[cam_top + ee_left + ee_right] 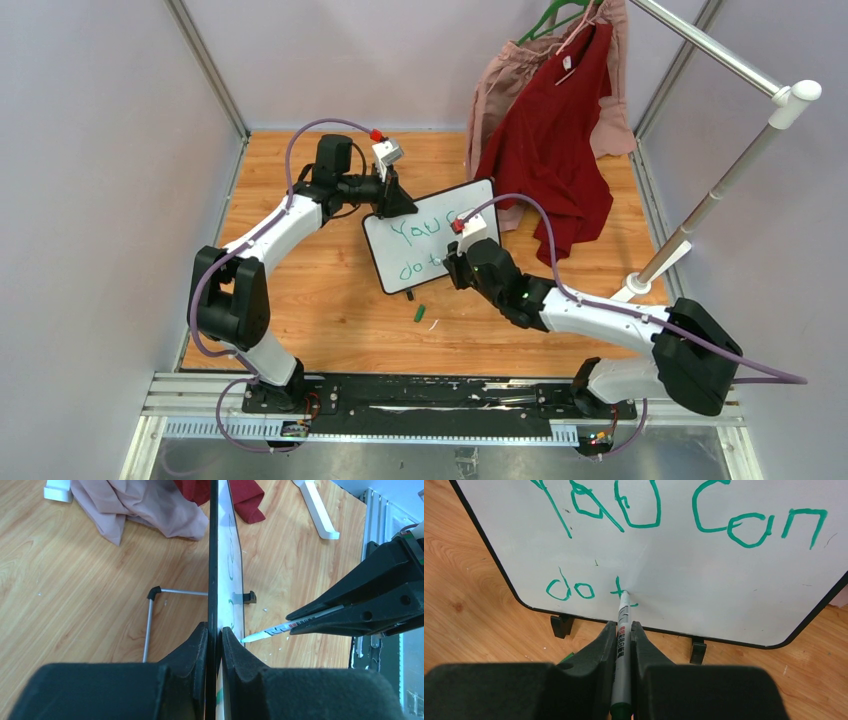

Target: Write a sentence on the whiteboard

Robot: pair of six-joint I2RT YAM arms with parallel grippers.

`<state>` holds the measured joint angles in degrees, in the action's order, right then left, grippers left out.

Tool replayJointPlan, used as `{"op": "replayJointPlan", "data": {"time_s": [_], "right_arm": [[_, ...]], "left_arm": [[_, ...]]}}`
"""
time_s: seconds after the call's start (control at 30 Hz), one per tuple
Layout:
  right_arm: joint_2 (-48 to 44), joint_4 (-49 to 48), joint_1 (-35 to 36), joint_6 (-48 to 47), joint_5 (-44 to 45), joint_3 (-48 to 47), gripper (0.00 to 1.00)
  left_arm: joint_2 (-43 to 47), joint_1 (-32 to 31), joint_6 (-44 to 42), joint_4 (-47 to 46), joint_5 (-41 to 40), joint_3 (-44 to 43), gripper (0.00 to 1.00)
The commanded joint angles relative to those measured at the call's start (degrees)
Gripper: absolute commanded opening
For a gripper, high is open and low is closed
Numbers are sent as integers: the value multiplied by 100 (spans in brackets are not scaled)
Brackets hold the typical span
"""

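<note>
Glossy whiteboard (724, 580) — rounded black frame, perhaps rubber feet (561, 625), looping green sentence (642, 526).

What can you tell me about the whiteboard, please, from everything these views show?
The whiteboard is a small, glossy white panel in a thin black frame with rounded corners and little black feet. It stands propped up on the wooden table, its edge clamped by the left gripper. Green lettering reads "You can" and "do t"; the marker in the right gripper touches the t.
</note>
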<state>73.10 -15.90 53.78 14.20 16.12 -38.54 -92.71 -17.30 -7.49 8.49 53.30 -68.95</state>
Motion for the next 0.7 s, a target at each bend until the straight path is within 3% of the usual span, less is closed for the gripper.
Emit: {"op": "replayJointPlan", "data": {"time_s": [0.0,0.3,0.67], "right_arm": [[-168,-102,-163,10,233,117,0],[-836,-490,-164,-114,-108,416,0],[-595,-586,-229,-154,-82,171,0]], "left_arm": [[112,-53,-220,-93,-70,88,0],[118,-54,-227,-91,-74,92,0],[119,-54,-227,-84,-79,89,0]]}}
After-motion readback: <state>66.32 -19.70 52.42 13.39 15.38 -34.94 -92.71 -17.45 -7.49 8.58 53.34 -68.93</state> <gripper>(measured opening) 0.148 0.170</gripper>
